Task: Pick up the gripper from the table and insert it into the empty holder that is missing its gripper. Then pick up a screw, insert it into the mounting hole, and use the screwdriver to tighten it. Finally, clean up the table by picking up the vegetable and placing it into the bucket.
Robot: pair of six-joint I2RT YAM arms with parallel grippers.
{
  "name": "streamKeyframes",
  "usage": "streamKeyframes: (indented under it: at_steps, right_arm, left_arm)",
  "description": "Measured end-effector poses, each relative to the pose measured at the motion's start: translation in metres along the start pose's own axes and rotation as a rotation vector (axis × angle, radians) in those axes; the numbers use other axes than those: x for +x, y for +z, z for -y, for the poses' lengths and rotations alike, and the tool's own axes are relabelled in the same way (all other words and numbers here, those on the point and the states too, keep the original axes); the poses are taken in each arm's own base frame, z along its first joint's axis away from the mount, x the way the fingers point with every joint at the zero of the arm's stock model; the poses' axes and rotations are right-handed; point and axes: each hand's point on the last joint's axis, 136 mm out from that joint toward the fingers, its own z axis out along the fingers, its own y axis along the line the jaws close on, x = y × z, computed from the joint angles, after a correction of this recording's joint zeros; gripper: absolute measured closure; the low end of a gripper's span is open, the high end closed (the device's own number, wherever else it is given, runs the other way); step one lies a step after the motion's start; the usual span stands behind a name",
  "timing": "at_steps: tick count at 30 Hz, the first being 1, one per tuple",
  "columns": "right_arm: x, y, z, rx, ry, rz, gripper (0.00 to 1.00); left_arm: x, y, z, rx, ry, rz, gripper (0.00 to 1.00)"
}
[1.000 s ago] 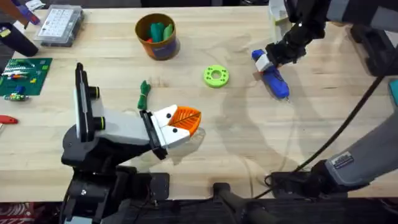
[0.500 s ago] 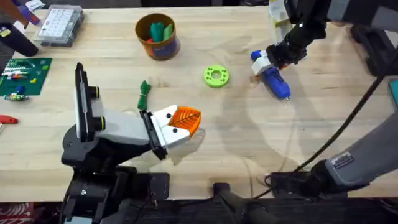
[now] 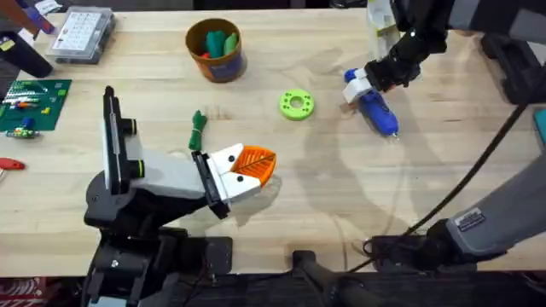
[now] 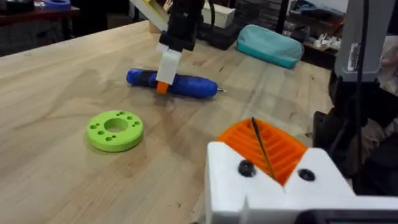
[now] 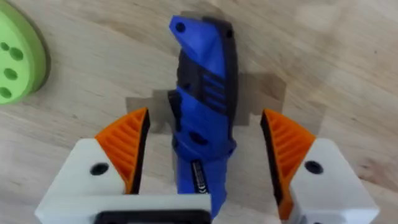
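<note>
Over the far right of the worktop point(image 3: 358, 183), the right gripper point(image 5: 202, 149) hangs with its orange ribbed pads point(image 5: 124, 146) spread wide on either side of the screwdriver point(image 5: 202, 118), neither pad touching the blue body in the wrist view. The screwdriver lies flat on the wood, its thin bit pointing toward the robot's side of the worktop. A clean pick here seems to call for a straight descent, the body centred between the pads and the closure falling on the thick middle section, not the tapering end, so the tool does not roll or swing once lifted.

Just left of the screwdriver lies a flat lime-green ring point(image 3: 296, 105). Nearer the middle, the left arm's white head is held raised, its left gripper point(image 3: 249, 169) showing orange ribbing between white blocks; whether it grips anything cannot be told. The vegetable point(image 3: 198, 130), slender and dark green, lies just beside that arm's head, well apart from the bucket point(image 3: 216, 49), which stands at the far side with green pieces inside. A clear compartment box point(image 3: 81, 34) sits at the far left corner. Judging by this layout, the tightening step is in hand and the clean-up is not yet done.
</note>
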Motion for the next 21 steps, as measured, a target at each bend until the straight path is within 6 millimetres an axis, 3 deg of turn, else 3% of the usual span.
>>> streamKeyframes:
  at_steps: [16,21]
  right_arm:
    - [-0.021,-0.001,0.002,0.007,-0.069,0.088,0.005]
    - [-0.018,0.015,0.003,-0.001,-0.068,0.053,0.005]
  left_arm:
    - [0.000,0.000,0.000,0.000,0.000,0.000,0.984]
    - [0.000,0.000,0.000,0.000,0.000,0.000,0.984]
